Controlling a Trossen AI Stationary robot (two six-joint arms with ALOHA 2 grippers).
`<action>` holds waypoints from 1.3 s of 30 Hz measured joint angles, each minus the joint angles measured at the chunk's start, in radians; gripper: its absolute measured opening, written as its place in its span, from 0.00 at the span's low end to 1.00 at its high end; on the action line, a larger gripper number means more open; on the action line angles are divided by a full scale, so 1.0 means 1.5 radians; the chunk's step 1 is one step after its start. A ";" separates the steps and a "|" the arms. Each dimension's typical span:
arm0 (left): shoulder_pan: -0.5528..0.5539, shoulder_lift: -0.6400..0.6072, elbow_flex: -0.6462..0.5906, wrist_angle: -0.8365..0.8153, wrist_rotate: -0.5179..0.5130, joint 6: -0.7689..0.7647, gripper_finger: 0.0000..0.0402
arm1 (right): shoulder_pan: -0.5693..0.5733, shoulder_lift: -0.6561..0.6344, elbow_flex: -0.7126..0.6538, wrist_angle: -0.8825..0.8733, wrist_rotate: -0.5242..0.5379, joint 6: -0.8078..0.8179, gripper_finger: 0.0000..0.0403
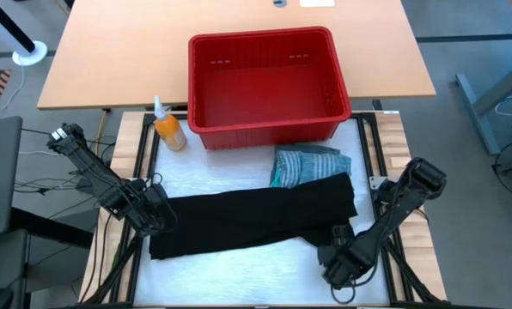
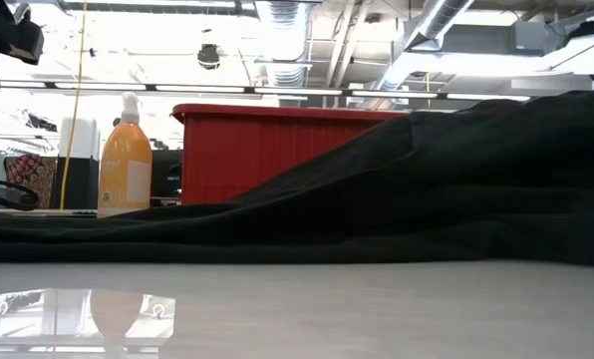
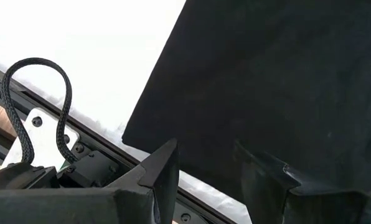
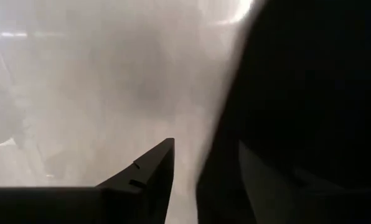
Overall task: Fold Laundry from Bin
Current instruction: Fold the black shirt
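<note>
A large black garment (image 1: 256,221) lies spread across the white table top, rising in a hump toward the right in the low view (image 2: 456,170). My left gripper (image 1: 160,216) hovers open over its left end (image 3: 173,112), fingers pointing down. My right gripper (image 1: 335,247) points down at the garment's near right edge (image 4: 223,124), open, with one finger over bare table and the other over black cloth. A folded blue-grey and turquoise garment (image 1: 307,165) lies behind the black one. The red bin (image 1: 265,81) stands at the far side. My right gripper's fingers stand on either side of the black garment's near edge (image 4: 216,149), coming from above. I cannot tell whether they touch the cloth.
An orange bottle with a white pump (image 1: 168,129) stands left of the bin, also seen in the low view (image 2: 125,165). Bare white table (image 1: 239,270) lies in front of the black garment. Dark frame rails (image 3: 98,168) run along the table's sides.
</note>
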 joint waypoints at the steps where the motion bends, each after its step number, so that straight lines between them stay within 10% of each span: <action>1: 0.000 0.000 0.000 0.000 0.000 0.000 0.35 | 0.000 -0.002 -0.011 -0.002 0.003 0.014 0.48; 8: 0.000 0.000 0.000 0.001 0.000 -0.018 0.35 | -0.001 -0.008 -0.065 0.059 0.020 0.034 0.39; 15: 0.000 0.000 0.000 0.004 0.013 -0.030 0.35 | -0.028 -0.029 -0.061 -0.020 -0.007 0.016 0.05; 28: 0.000 0.000 0.000 0.006 0.017 -0.015 0.35 | -0.190 -0.286 0.092 -0.166 -0.071 -0.130 0.04; 39: 0.000 0.000 0.000 0.006 0.018 -0.015 0.35 | -0.432 -0.277 0.093 -0.186 -0.073 -0.432 0.05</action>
